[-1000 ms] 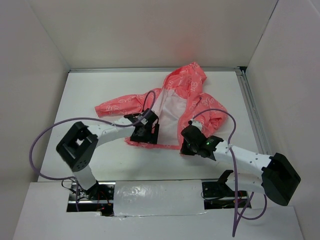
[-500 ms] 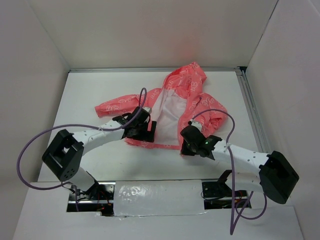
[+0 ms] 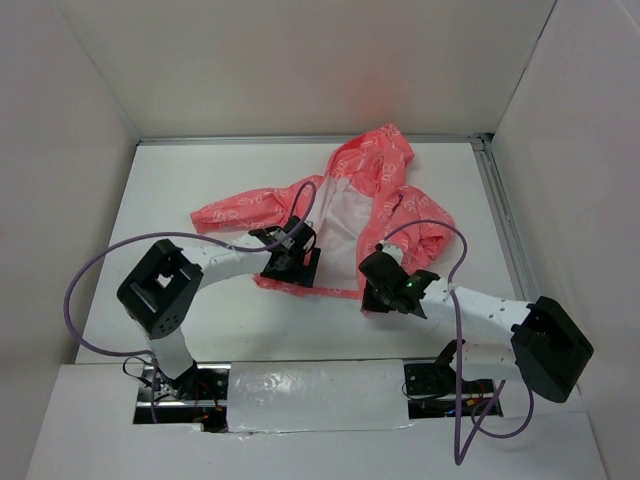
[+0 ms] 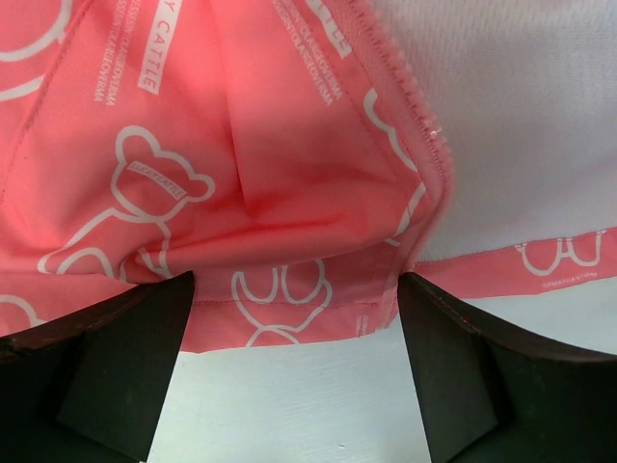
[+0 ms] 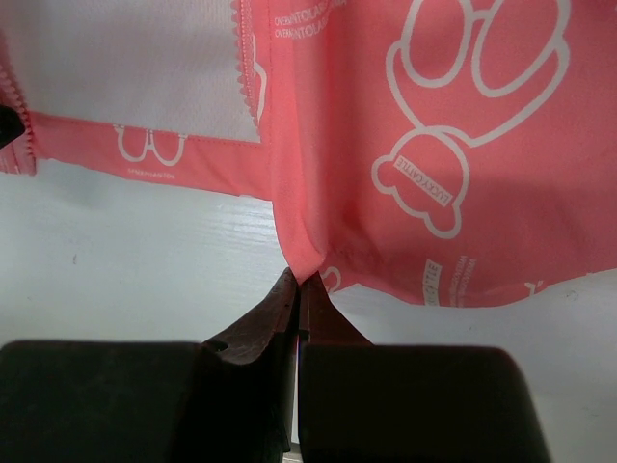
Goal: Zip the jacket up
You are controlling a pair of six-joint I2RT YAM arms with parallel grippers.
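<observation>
The small coral-pink hooded jacket with white outline print (image 3: 352, 200) is lying flat near the middle of the white table (image 3: 190, 190), with its hood toward the far wall, its front spread open and the white lining (image 3: 338, 235) facing up. Zipping is not showing as started: the two toothed front edges (image 4: 416, 108) are lying apart, and no slider is identifiable in any view. Judged from this, the bottom ends need bringing together and engaging, and then the slider needs running up.

The left gripper (image 4: 294, 294) is standing with fingers spread either side of the lower hem corner of the front panel on its side, gripping nothing. The right gripper (image 5: 300, 287) is pinching the hem corner of the opposite panel, fingers clenched on a fold of fabric.

Bare table is showing between the hem and the arm bases. The white enclosure walls (image 3: 300, 70) are bounding three sides, well apart from the jacket except near the hood
</observation>
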